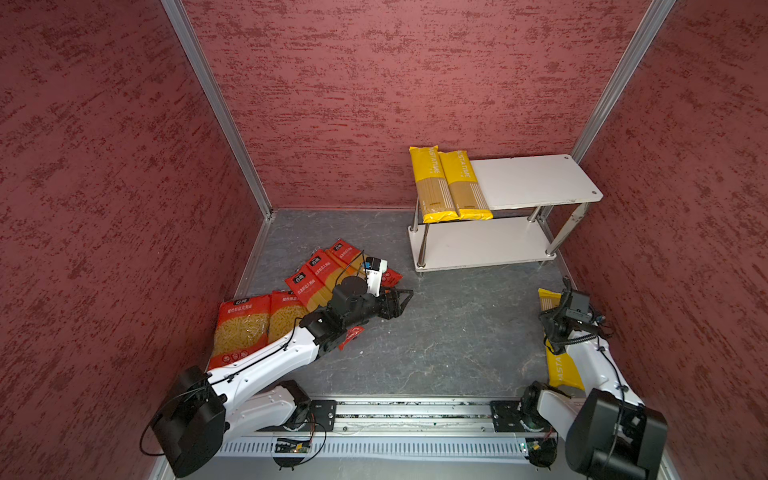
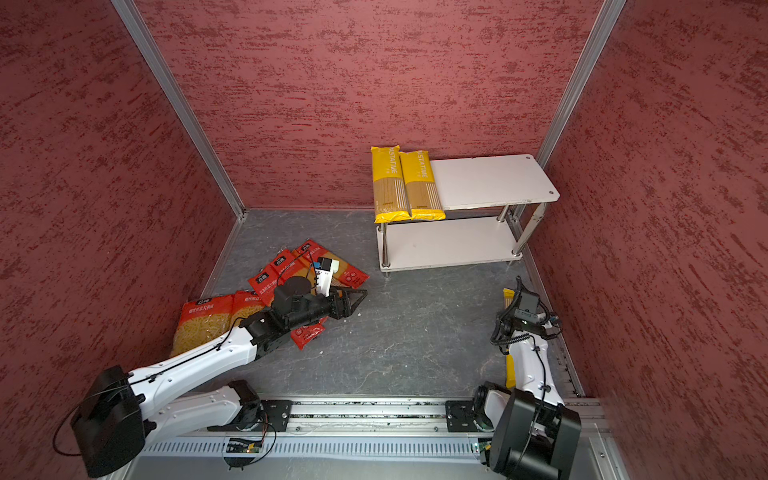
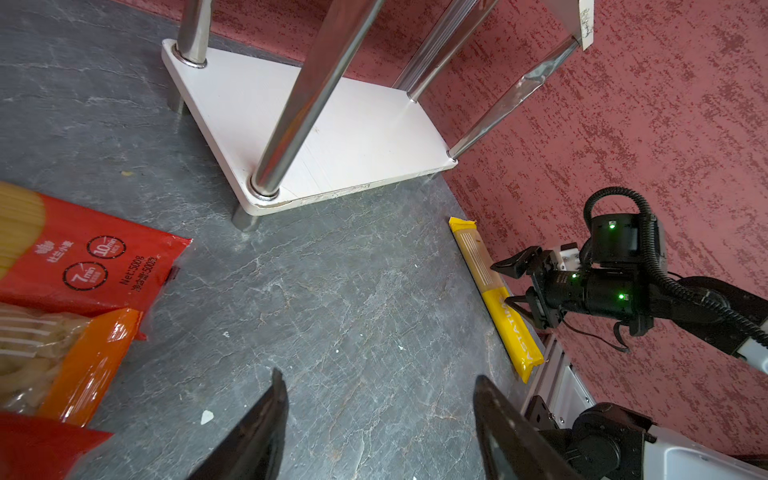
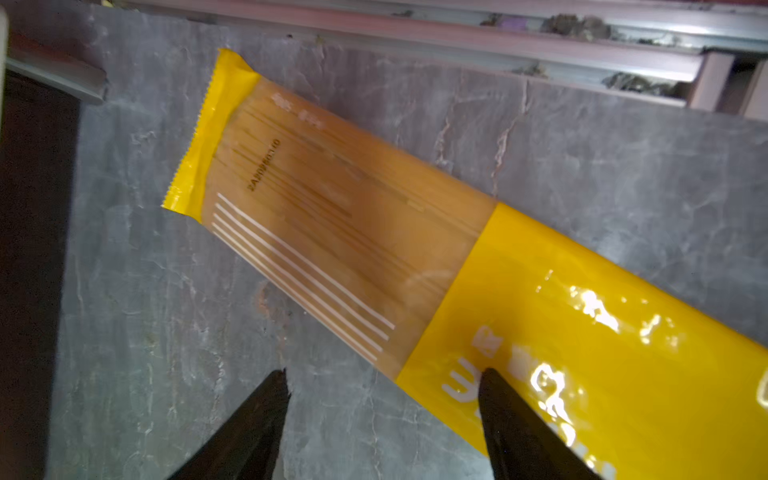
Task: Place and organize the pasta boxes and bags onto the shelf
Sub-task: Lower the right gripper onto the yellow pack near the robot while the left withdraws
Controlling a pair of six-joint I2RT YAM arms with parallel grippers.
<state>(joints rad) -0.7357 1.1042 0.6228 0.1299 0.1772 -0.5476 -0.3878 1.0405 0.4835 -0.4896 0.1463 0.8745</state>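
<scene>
Red walls (image 1: 374,104) box in a grey tabletop (image 1: 457,332). A yellow pack (image 4: 353,232) lies lengthwise along its right edge, just beneath the right gripper (image 4: 386,370), whose jaws are apart. The left gripper (image 3: 378,374), also apart and empty, is well away from it.

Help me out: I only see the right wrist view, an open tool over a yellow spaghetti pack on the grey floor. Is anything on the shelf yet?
Observer: Yes, two yellow PASTATIME spaghetti packs lie side by side on the top board of the shelf, at its left end.
Operator: Where is the left tool?
Observer: The left tool is open and empty over bare floor, beside three red spaghetti packs.
Operator: Anything else waiting?
Observer: Two wide red short-pasta bags lie near the left wall.
</scene>
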